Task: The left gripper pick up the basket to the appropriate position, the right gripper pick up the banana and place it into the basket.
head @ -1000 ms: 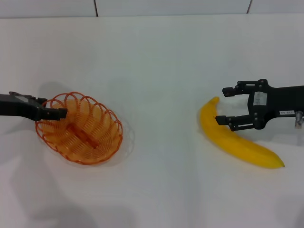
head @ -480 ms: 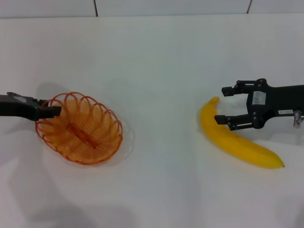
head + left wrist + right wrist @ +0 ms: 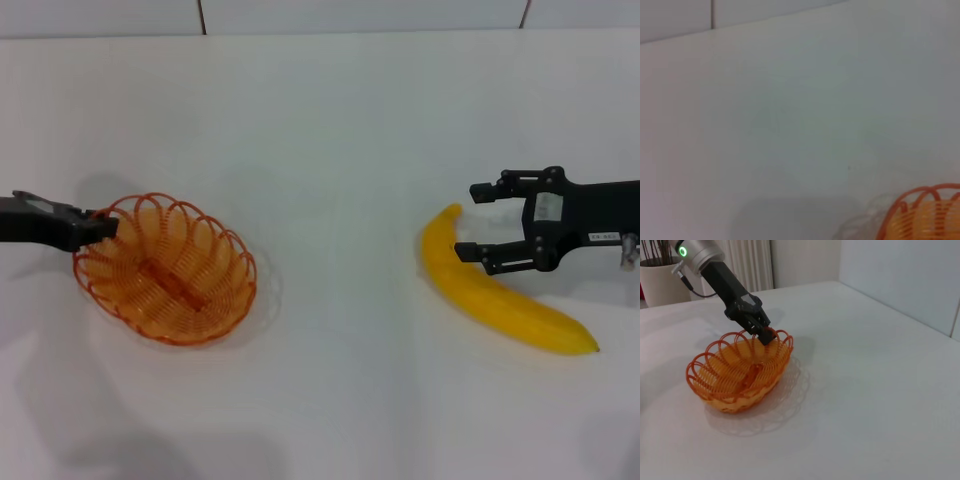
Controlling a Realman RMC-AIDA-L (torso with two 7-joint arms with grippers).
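The orange wire basket point(image 3: 165, 272) sits on the white table at the left. My left gripper point(image 3: 103, 228) comes in from the left edge, its tip at the basket's far-left rim, closed on a wire loop; the right wrist view shows this pinch point(image 3: 765, 334) on the basket point(image 3: 740, 372). A piece of the basket's rim point(image 3: 925, 212) shows in the left wrist view. The yellow banana point(image 3: 500, 300) lies at the right. My right gripper point(image 3: 478, 222) is open over the banana's upper end, one finger across it, the other beyond its tip.
The white table point(image 3: 330, 150) stretches between basket and banana. A wall seam runs along the back edge point(image 3: 200, 20). A potted plant point(image 3: 657, 275) stands beyond the table in the right wrist view.
My left gripper's tip has drawn back to the left, from over the basket's inside to its rim. The basket shifted very slightly left. The right gripper and banana stayed put.
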